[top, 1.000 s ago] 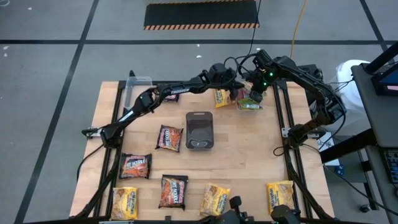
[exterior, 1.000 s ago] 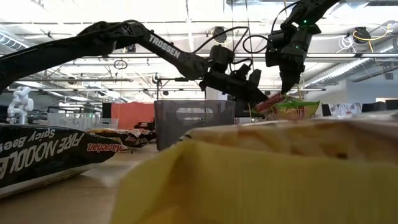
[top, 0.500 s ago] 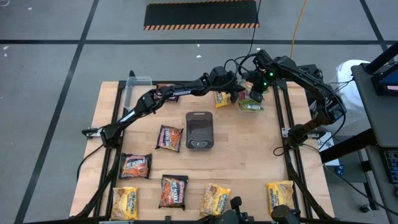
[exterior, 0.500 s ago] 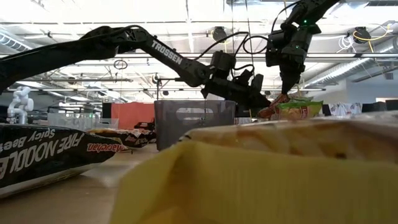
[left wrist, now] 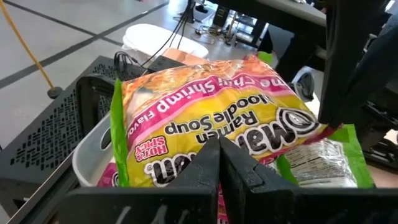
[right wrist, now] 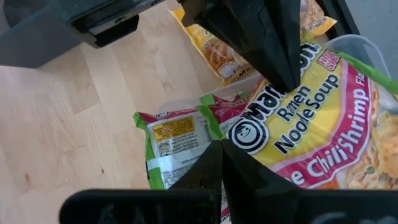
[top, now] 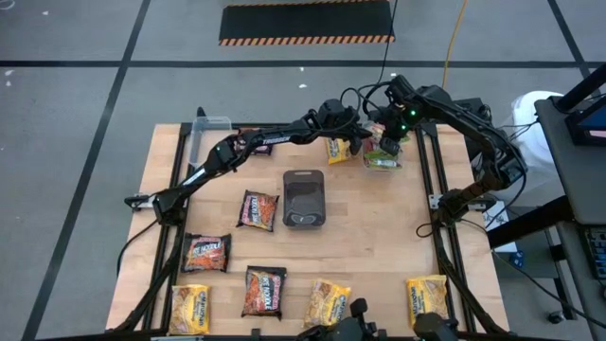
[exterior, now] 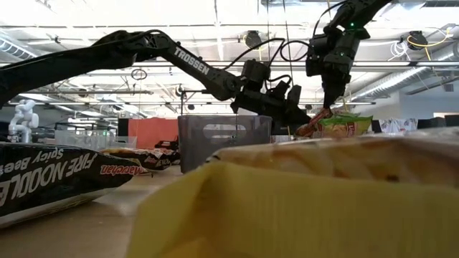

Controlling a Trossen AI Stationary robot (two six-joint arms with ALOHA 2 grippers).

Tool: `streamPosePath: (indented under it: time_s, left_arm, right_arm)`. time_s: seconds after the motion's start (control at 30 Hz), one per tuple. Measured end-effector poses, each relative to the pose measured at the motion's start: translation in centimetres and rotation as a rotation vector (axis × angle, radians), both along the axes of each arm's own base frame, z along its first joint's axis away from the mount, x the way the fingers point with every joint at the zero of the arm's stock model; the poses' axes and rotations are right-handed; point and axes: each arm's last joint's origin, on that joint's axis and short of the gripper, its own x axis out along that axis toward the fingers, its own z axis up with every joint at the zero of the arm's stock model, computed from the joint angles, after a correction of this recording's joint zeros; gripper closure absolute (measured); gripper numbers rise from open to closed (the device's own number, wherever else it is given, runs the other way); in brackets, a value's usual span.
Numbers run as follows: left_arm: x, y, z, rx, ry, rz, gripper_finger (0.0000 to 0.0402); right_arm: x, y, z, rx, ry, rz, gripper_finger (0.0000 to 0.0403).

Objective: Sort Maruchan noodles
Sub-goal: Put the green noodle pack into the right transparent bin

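A Maruchan noodles packet (left wrist: 211, 112), yellow and pink with green edges, hangs tilted over a clear tub (left wrist: 93, 149) at the table's far right. The tub holds other packets of the same kind; one (right wrist: 168, 143) lies back side up. My left gripper (left wrist: 219, 155) reaches across from the left and is shut on the packet. My right gripper (right wrist: 217, 155) points down over the tub, shut on the same packet (right wrist: 311, 118). In the high view the two grippers (top: 364, 144) (top: 386, 147) meet above the tub. My left gripper pinches the packet's near edge (left wrist: 214, 140) between its two fingers. It comes almost level from the table's left. The packet slopes up and away from the fingers, above the tub. My right gripper pinches the packet's pink and green end seam (right wrist: 214, 121) between its two fingers, from above and slanting down. In the left wrist view its finger (left wrist: 336, 68) comes down on the packet's corner (left wrist: 328, 127).
A dark grey tray (top: 303, 199) stands mid-table. A yellow packet (top: 337, 149) lies just left of the tub. Dark packets (top: 258, 209) (top: 206, 252) (top: 264, 290) and yellow ones (top: 189, 308) (top: 327, 303) (top: 428, 298) lie toward the near edge. Another clear tub (top: 210, 133) stands far left.
My left gripper has sunk a little toward the tub, and the end of the packet in it has gone down with it. My right gripper has kept still, shut on its end.
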Motion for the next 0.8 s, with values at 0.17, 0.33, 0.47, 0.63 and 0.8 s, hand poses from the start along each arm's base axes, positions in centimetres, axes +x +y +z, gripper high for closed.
streamPosePath:
  time_s: [0.17,0.33,0.47,0.63,0.8]
  left_arm:
    - [0.0,0.0,0.0,-0.003,-0.001,-0.009,0.0396]
    - [0.0,0.0,0.0,-0.003,-0.001,-0.009,0.0396]
    - [0.0,0.0,0.0,-0.007,-0.001,-0.008,0.0396]
    - [-0.1,0.0,0.2,-0.086,-0.013,-0.023,0.0396]
    - [-0.4,-0.3,3.1,-0.068,-0.061,-0.067,0.0396]
  right_arm:
    - [-0.5,0.7,1.2,-0.042,-0.032,0.000,0.0403]
    - [-1.2,1.7,3.0,-0.117,-0.082,-0.001,0.0403]
    - [-1.7,2.3,4.2,-0.200,-0.109,-0.005,0.0403]
    - [-2.3,3.0,5.5,-0.268,-0.162,-0.010,0.0403]
    - [-2.7,3.6,6.2,-0.295,-0.182,-0.017,0.0403]
